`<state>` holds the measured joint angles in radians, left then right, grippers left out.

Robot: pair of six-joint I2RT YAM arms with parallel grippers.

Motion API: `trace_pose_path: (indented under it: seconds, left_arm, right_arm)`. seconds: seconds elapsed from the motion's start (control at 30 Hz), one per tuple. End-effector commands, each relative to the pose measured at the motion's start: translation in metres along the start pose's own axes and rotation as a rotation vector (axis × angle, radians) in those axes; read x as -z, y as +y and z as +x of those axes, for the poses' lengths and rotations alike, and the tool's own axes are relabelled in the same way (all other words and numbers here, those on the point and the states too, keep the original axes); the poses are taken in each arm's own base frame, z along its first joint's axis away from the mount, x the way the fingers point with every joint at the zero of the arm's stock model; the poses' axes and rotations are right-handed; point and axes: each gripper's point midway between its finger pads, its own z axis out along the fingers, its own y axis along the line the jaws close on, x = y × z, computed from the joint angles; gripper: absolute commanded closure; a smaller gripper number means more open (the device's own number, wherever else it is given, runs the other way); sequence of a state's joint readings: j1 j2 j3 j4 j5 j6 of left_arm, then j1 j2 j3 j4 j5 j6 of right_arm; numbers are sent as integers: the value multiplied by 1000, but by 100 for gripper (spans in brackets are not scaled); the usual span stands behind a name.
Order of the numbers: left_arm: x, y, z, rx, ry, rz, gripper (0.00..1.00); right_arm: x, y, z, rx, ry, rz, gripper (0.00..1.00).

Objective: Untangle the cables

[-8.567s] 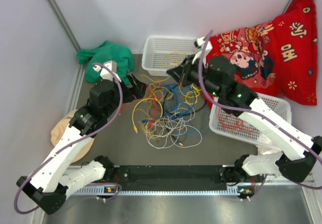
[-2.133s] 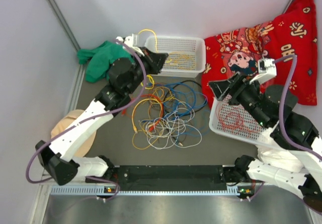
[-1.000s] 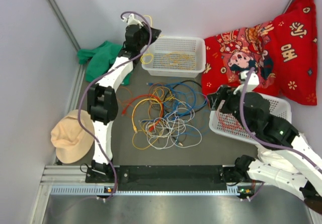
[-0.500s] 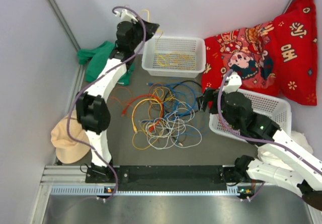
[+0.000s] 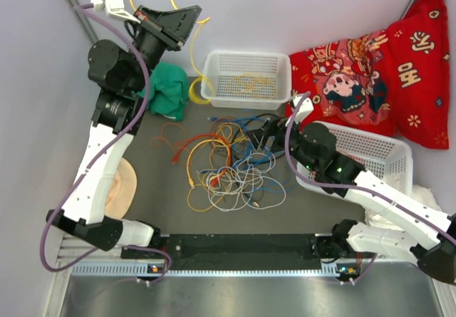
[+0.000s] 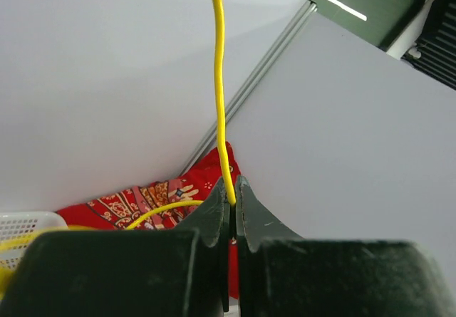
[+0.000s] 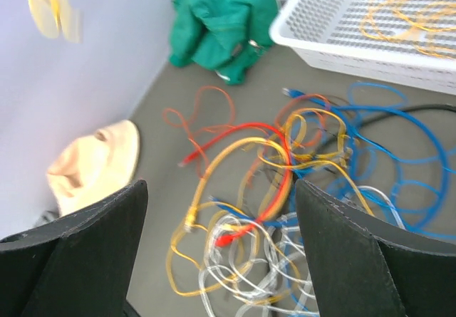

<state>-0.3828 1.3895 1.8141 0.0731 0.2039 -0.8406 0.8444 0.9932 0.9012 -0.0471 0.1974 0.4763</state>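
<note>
Your left arm is stretched up high at the far left, elbow bent, with the left gripper [image 5: 187,14] above the green cloth [image 5: 167,89] and pointing toward the back wall. Its fingers are pressed together on 1 yellow cable [image 6: 219,82], which runs straight up out of the pinch in the wrist view. In the top view that cable arcs over the wrist and also hangs down, ending in a loop just beside the left wall of the far white basket [image 5: 246,100]. More yellow wire lies coiled inside that basket. Your right arm reaches well above the table [image 5: 164,196], forearm over the near basket [image 5: 385,149], with the right gripper [image 5: 260,133] above the right edge of the cable pile [image 5: 231,167]. Its 2 fingers are spread wide and hold nothing. The pile sits mid-table: yellow, red, orange, blue and white wires looped over each other, with blue mostly on the right, white at the near side, and 1 thin orange loop lying apart on the left. A beige cap [image 5: 125,189] lies at the left edge and a red cushion [image 5: 370,60] at the far right.
</note>
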Motion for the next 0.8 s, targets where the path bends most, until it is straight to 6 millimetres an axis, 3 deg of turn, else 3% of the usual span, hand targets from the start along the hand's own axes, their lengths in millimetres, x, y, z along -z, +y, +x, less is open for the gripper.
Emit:
trace_pose_path:
  seconds: [0.0, 0.07, 0.17, 0.2, 0.33, 0.57, 0.73, 0.77]
  left_arm:
    - [11, 12, 24, 42, 82, -47, 100]
    - [18, 4, 24, 50, 86, -35, 100]
    - [27, -3, 22, 46, 82, -28, 100]
    - [30, 0, 25, 51, 93, -48, 100]
    - [38, -5, 23, 56, 91, -42, 100]
    - [42, -19, 25, 87, 103, -8, 100]
    - [43, -29, 27, 95, 109, 14, 100]
    - [43, -31, 29, 92, 114, 16, 100]
  right_arm:
    - [-4, 45, -48, -110, -155, -168, 16]
    - [-4, 58, -63, -139, -190, -216, 16]
    - [-7, 82, -67, -125, -168, -285, 16]
    - [-11, 85, -58, -106, -131, -279, 16]
    - [-5, 113, -52, -65, -98, -347, 16]
    - [-7, 115, -51, -35, -100, -325, 16]
    - [-18, 95, -60, -24, -140, -187, 17]
    - [-24, 87, -53, -16, -121, -136, 18]
